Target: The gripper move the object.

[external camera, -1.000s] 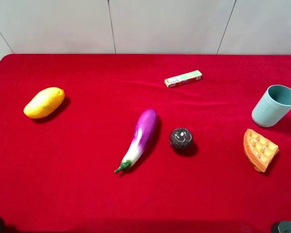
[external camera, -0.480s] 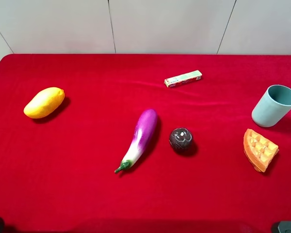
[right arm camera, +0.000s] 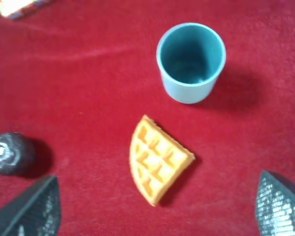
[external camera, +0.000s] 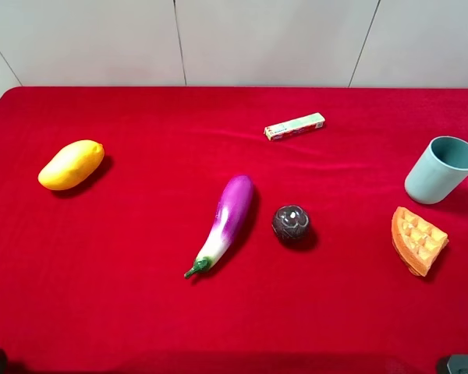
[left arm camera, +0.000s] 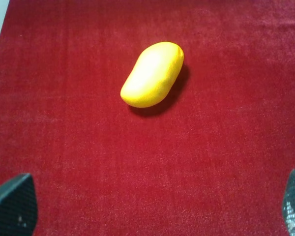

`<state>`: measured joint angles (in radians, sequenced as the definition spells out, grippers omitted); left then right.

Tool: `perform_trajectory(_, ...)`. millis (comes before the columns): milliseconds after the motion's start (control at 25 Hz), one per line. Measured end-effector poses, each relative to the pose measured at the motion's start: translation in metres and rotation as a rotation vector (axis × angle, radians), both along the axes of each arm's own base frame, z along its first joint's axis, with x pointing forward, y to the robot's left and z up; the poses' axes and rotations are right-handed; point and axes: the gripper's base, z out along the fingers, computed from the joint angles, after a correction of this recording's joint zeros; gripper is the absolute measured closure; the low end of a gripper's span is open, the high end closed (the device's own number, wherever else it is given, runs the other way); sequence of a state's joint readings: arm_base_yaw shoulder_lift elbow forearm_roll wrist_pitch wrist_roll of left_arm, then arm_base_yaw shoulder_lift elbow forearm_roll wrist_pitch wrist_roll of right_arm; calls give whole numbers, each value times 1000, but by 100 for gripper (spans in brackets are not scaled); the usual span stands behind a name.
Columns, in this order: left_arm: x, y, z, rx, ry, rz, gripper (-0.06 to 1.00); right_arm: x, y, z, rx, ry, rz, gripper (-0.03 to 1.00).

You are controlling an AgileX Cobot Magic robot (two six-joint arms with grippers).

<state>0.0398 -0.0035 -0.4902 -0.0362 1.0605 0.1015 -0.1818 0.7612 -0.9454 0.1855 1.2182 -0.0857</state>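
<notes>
The object, a pale blue-green cup (external camera: 441, 169), stands upright and empty at the table's right side. In the right wrist view the cup (right arm camera: 191, 64) lies ahead of my right gripper (right arm camera: 155, 209), beyond an orange waffle wedge (right arm camera: 157, 164). That gripper's dark fingertips (right arm camera: 32, 209) stand wide apart with nothing between them, well clear of the cup. My left gripper (left arm camera: 152, 211) is open too, held above the cloth short of a yellow mango (left arm camera: 152, 73). In the exterior high view only dark bits of the arms show at the bottom corners.
On the red cloth (external camera: 140, 296) lie the mango (external camera: 71, 164) at the left, a purple eggplant (external camera: 226, 220) and a dark round fruit (external camera: 290, 224) in the middle, the waffle wedge (external camera: 417, 240) just in front of the cup, and a small box (external camera: 295, 125) towards the back.
</notes>
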Motion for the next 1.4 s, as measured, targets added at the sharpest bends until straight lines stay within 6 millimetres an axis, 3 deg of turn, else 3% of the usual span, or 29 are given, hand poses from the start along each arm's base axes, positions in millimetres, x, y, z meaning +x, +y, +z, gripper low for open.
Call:
perform_trajectory(360, 0, 0, 0, 0, 0, 0, -5, -31, 8, 12, 6, -130, 10, 37)
perform_trajectory(800, 0, 0, 0, 0, 0, 0, -5, -96, 18, 22, -61, -373, 4, 37)
perform_trajectory(920, 0, 0, 0, 0, 0, 0, -5, -114, 21, 11, -81, -423, -2, 37)
perform_trajectory(1200, 0, 0, 0, 0, 0, 0, -5, -140, 25, -35, -69, -471, -27, 37)
perform_trajectory(1400, 0, 0, 0, 0, 0, 0, -5, -138, 25, -63, -52, -435, -36, 37)
